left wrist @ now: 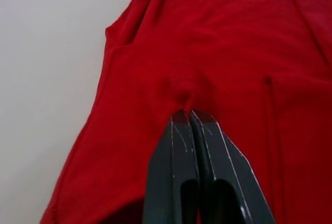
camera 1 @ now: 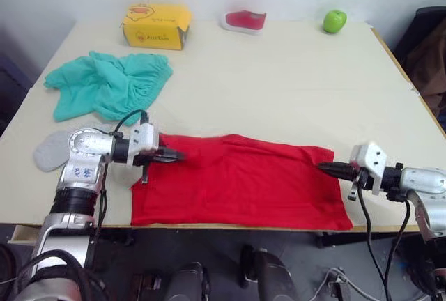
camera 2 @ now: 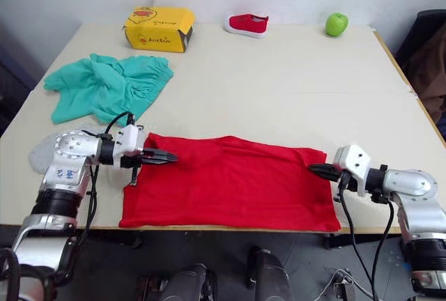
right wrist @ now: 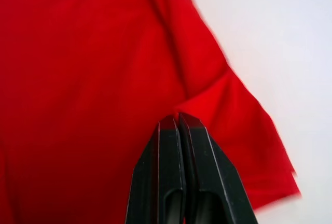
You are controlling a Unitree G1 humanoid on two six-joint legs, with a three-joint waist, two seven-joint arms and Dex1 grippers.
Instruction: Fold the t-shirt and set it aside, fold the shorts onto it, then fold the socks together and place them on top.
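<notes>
Early stage: left tool [camera 1: 175, 155] and right tool [camera 1: 326, 168] each pinch closed on opposite ends of the plain bright red cloth t-shirt [camera 1: 240, 182], part-folded on the worktop [camera 1: 279, 78]; crumpled teal-green cloth shorts [camera 1: 108, 83] and light grey knit socks [camera 1: 50, 150] untouched.

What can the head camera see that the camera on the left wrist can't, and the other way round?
Head view alone: the whole table with the teal shorts, a grey sock, a yellow box, a small red shoe, a green apple and the right gripper at the t-shirt's right edge. Left wrist view alone: a close look at the left gripper, shut, pinching a pucker of cloth. Both share the red t-shirt and the pale tabletop beside it.
</notes>
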